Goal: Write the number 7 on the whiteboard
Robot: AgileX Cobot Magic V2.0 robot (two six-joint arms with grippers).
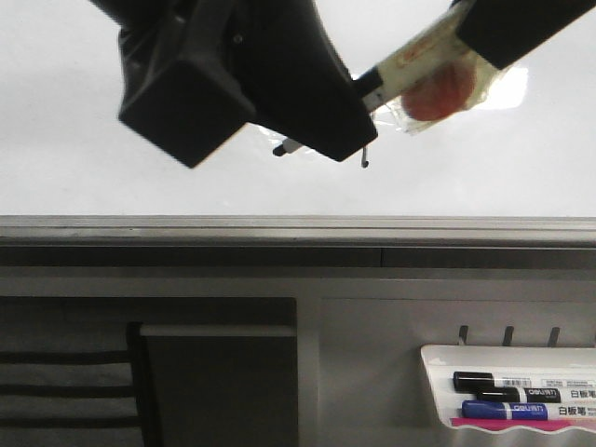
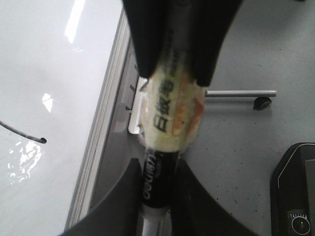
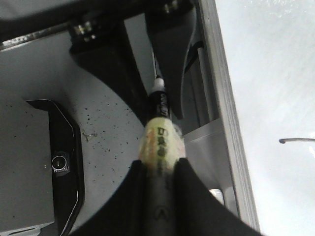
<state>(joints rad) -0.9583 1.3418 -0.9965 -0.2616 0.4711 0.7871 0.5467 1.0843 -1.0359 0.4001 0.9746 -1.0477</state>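
Observation:
The whiteboard [image 1: 93,177] fills the upper front view, with its grey bottom rail [image 1: 279,228] below. A marker [image 1: 410,65] wrapped in yellowish tape spans between both grippers in front of the board. My left gripper [image 1: 358,107] is shut on its black end [image 2: 157,177]. My right gripper [image 1: 470,42] is shut on its taped body [image 3: 160,142]. Of the number 7, only a thin dark stroke shows on the board [image 2: 19,132], with a dot at its end [image 1: 364,160]. It is mostly hidden behind my left gripper in the front view. It also shows in the right wrist view [image 3: 295,140].
A small white marker tray [image 1: 438,372] hangs at the lower right under the rail and holds two black markers [image 1: 494,382] and a blue marker [image 1: 503,410]. Hooks [image 1: 507,335] sit above it. A black device [image 3: 54,162] lies on the grey floor.

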